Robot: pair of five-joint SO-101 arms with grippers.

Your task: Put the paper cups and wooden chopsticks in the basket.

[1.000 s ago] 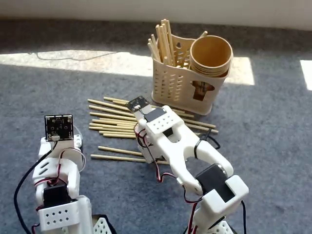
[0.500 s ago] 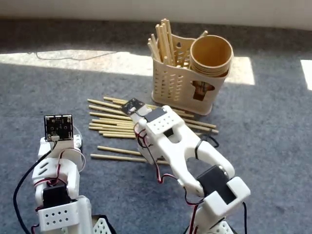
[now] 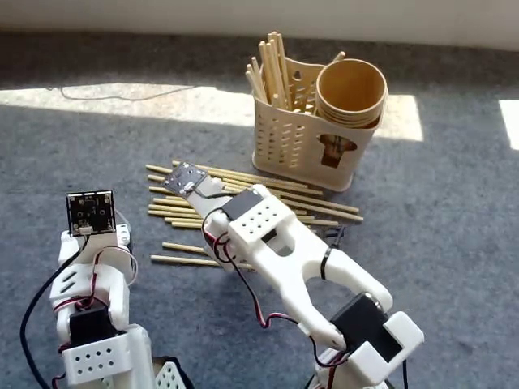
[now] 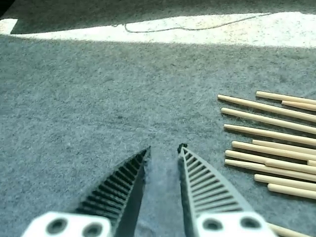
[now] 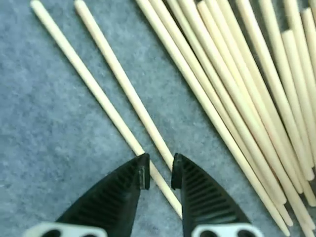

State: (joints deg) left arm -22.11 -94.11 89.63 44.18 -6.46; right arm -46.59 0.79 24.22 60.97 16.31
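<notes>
Swinging leftward over loose chopsticks (image 3: 166, 212) lying mid-frame below the basket (image 3: 284, 138); poising right gripper (image 5: 159, 173), jaws slightly parted, just above one of them; better lowering squarely before closing; holding left gripper (image 4: 164, 153) likewise parted over carpet (image 4: 74, 98), lower left.

Overhead view, close wrist views, chopsticks (image 3: 174, 212) shared

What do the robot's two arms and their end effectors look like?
The left arm and right arm have white plastic shells with perforated panels, black motor blocks, and red and black wires looping along them. A dark circuit board sits at each wrist. The left end effector and right end effector have black, ribbed fingers tapering to points on white bases.
</notes>
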